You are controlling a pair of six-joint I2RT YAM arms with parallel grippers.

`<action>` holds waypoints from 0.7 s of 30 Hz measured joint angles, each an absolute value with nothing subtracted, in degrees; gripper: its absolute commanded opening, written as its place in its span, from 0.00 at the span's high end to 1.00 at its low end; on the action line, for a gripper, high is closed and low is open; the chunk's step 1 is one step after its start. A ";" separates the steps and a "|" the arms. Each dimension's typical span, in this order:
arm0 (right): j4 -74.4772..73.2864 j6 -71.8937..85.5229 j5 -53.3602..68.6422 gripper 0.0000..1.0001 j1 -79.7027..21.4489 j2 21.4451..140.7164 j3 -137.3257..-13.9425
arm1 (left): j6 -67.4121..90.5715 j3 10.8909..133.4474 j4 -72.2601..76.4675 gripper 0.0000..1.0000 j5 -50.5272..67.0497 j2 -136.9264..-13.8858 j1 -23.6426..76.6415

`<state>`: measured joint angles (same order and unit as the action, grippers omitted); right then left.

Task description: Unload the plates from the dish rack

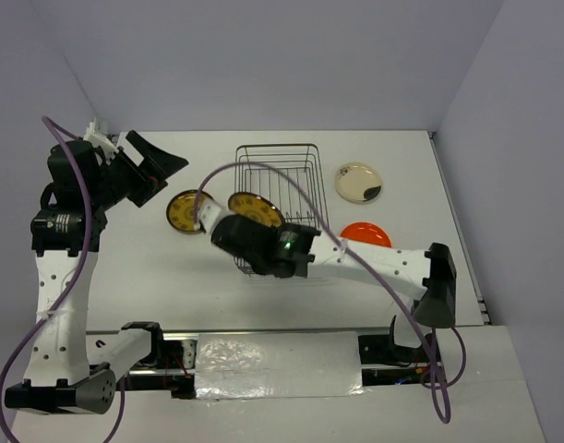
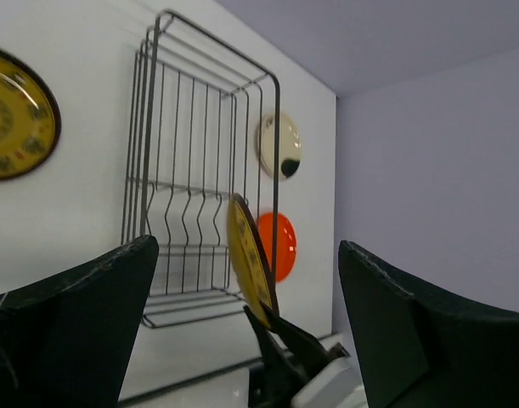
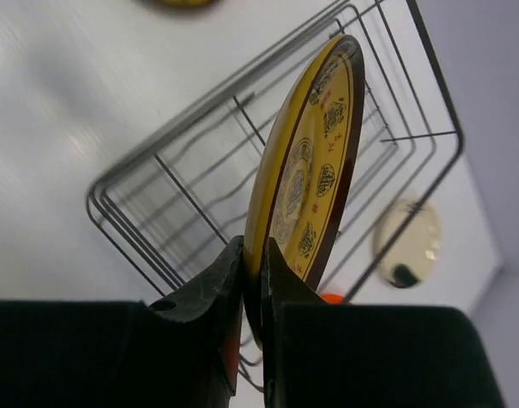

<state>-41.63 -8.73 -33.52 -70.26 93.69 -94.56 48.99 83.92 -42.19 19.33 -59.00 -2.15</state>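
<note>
One patterned plate pinched edge-on over the dish rack
It stands upright above the rack's left side; the right gripper, clamped on its lower rim, sits directly beneath, while the left gripper gapes empty well left of the rack.

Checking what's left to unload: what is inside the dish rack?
No plates show in the dish rack, only bare wires. Its near end is covered by the right hand and the patterned plate it grips.
</note>
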 measured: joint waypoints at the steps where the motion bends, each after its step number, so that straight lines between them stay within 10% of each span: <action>1: -41.76 -11.40 -36.62 1.00 -72.03 94.30 -92.36 | 50.02 82.48 -41.76 0.00 20.67 -58.57 -2.15; 8: -36.42 -24.60 -45.67 1.00 -79.20 96.36 -89.45 | 52.99 69.01 -37.45 0.04 27.70 -54.35 -2.15; 14: -32.12 -30.94 -47.55 1.00 -80.53 101.75 -99.42 | 52.95 61.98 -34.50 0.44 32.99 -54.46 -2.15; 17: -31.83 -32.71 -47.29 1.00 -80.66 104.75 -102.39 | 53.15 61.60 -32.47 1.00 34.87 -55.33 -2.17; 20: -32.05 -35.51 -48.80 0.77 -80.71 106.78 -102.65 | 51.75 61.80 -34.96 1.00 32.03 -56.55 -2.15; 21: -32.27 -34.94 -48.34 0.42 -80.64 106.94 -102.54 | 51.37 61.98 -36.25 1.00 31.00 -56.99 -2.09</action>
